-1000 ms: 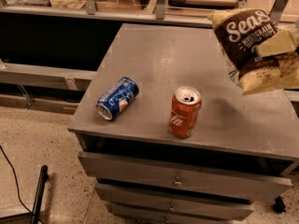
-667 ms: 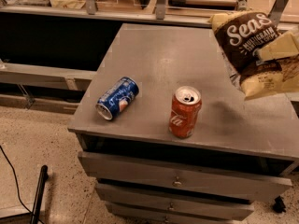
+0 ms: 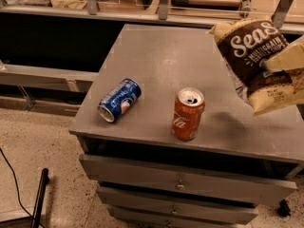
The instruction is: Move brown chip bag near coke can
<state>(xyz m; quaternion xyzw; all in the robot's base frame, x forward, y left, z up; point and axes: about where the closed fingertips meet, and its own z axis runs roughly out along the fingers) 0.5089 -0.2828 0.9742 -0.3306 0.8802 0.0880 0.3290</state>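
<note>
At the right edge my gripper (image 3: 283, 59), clamped on the crinkly brown-and-yellow chip bag (image 3: 251, 51), has moved sideways toward the red-orange metal coke can (image 3: 188, 114): I judge placement near.

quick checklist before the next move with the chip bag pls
1. Grasp: the brown chip bag is held clear of the table by the gripper at the right edge: ok.
2. Target: the coke can stands upright near the front edge: ok.
3. Drop spot: bare tabletop lies to the right of the coke can: ok.
4. Obstacle: the Pepsi can lies on its side to the left of the coke can, out of the way: ok.
5. Bag near the coke can: not ok, it hangs above and to the right.
6. Grip firmness: cannot tell.
</note>
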